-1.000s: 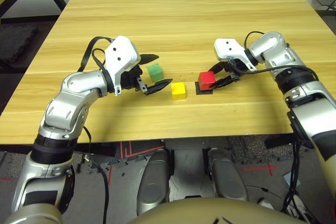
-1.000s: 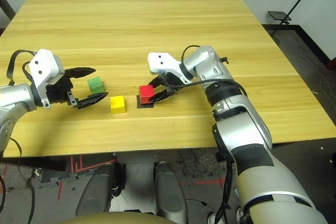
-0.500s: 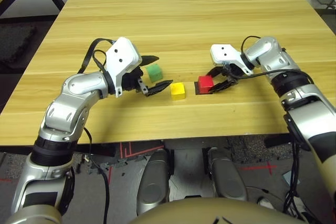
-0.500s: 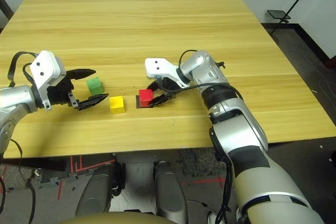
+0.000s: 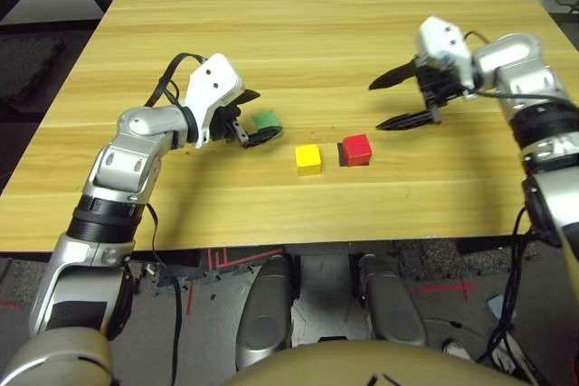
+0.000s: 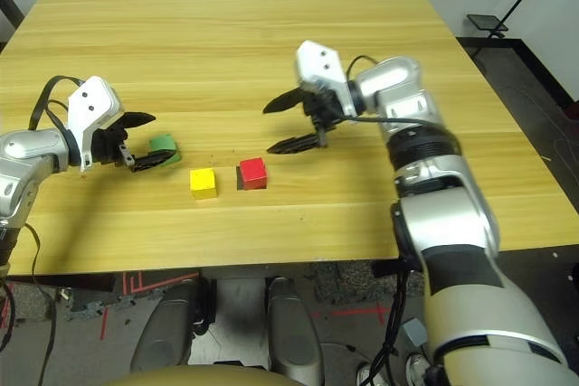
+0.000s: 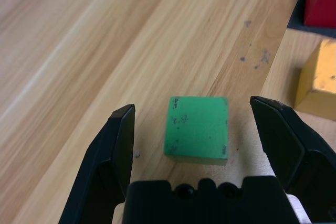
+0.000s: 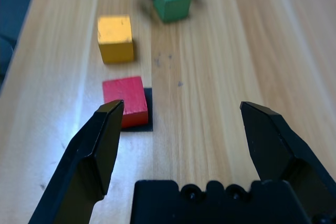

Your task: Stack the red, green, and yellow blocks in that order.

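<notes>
Now the red block sits alone on the black patch, yellow block just beside it. Having let go, the right gripper has lifted away, spread wide. Past the yellow, the left gripper has advanced, jaws apart, to straddle the green block, likely next to stack.

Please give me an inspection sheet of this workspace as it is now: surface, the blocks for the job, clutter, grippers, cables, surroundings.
Surface: light wooden plank table, some small dark specks near the blocks.
Job's things: small red cube sits on a flat black square patch; small yellow cube beside it, apart; small green cube further left; nothing stacked.
Clutter: nothing seen.
Grippers: left gripper open, fingers on either side of the green cube, not touching; right gripper open, empty, raised beyond the red cube.
Cables: black cable looped at the left wrist, another along the right forearm.
Surroundings: dark floor with red tape marks below the table edge.
</notes>
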Controlling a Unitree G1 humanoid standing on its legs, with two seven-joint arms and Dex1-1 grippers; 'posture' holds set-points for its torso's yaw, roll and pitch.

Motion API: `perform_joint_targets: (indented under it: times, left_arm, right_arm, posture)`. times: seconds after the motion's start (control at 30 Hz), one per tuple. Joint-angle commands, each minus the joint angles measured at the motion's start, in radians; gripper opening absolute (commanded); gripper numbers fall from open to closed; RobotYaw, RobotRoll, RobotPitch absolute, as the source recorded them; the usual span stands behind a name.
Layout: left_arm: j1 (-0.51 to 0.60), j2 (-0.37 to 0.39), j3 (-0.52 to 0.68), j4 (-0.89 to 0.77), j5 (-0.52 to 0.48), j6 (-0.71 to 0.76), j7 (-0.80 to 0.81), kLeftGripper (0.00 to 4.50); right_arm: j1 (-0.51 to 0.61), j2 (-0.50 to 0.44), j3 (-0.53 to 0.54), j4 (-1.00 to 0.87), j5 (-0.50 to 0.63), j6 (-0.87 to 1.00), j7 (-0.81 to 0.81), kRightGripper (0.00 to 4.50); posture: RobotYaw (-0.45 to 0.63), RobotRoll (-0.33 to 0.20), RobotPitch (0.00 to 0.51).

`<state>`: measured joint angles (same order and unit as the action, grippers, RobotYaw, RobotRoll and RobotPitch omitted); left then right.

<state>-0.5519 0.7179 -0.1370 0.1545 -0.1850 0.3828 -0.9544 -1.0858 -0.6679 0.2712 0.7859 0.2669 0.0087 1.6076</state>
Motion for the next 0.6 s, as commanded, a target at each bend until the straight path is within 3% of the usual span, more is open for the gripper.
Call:
perform_joint_targets:
  times: [0.03,0.3,0.43,0.57,0.6]
  left_arm:
    - [-0.012,-0.009,-0.029,0.062,0.036,-0.056,-0.035,4.50]
    - [-0.028,-0.025,-0.058,0.148,0.082,-0.108,-0.082,4.50]
    - [-0.039,-0.029,-0.045,0.179,0.091,-0.106,-0.077,3.57]
    - [-0.060,-0.049,-0.025,0.175,0.075,-0.072,-0.065,2.20]
    - [-0.068,-0.055,-0.015,0.163,0.065,-0.045,-0.060,2.08]
  right_arm:
    - [0.019,-0.011,0.007,-0.055,0.046,0.035,0.007,4.48]
    - [0.038,0.009,-0.052,-0.108,0.030,0.089,0.007,4.48]
    - [0.051,0.019,-0.071,-0.129,0.018,0.111,0.002,4.50]
    - [0.056,0.026,-0.082,-0.133,0.010,0.123,-0.009,4.50]
    - [0.056,0.027,-0.085,-0.131,0.007,0.125,-0.013,4.50]
  posture:
    - [0.29,-0.109,0.126]
    - [0.26,-0.097,0.124]
    - [0.27,-0.095,0.122]
    - [0.27,-0.091,0.118]
    - [0.28,-0.089,0.118]
